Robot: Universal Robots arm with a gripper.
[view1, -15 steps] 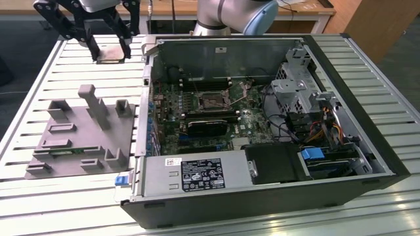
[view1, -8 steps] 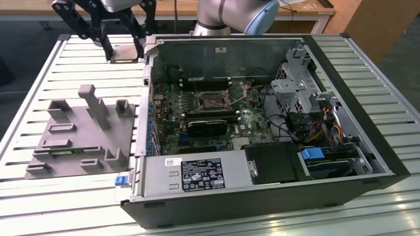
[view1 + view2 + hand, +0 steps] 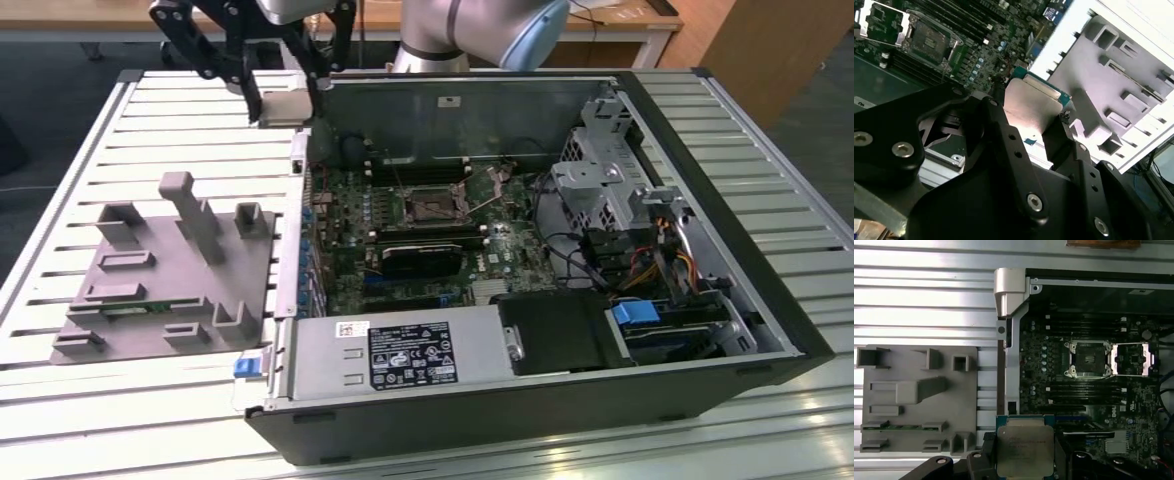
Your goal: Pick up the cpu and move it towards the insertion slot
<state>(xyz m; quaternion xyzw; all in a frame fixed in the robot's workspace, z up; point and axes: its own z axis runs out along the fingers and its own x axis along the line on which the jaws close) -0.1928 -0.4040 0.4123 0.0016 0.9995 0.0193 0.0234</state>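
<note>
The cpu [image 3: 284,107], a small flat square chip with a silvery-grey top, hangs between my gripper's [image 3: 286,100] black fingers, high above the computer case's far corner at the exterior view's left. Both wrist views show the gripper [image 3: 1031,114] [image 3: 1025,461] shut on the cpu [image 3: 1030,106] [image 3: 1025,450], one finger on each side edge. The insertion slot [image 3: 434,208] is a square socket with a shiny metal frame and dark centre on the green motherboard, with its cover flap folded open. The slot [image 3: 1089,359] [image 3: 929,42] lies apart from the cpu, further inside the case.
The open computer case [image 3: 694,330] lies on a slatted white table [image 3: 80,150]. A grey plate [image 3: 160,270] with blocks and posts sits beside the case at the exterior view's left. Inside are a black heat sink [image 3: 424,258], a power supply [image 3: 400,355], drive cages [image 3: 614,180] and cables.
</note>
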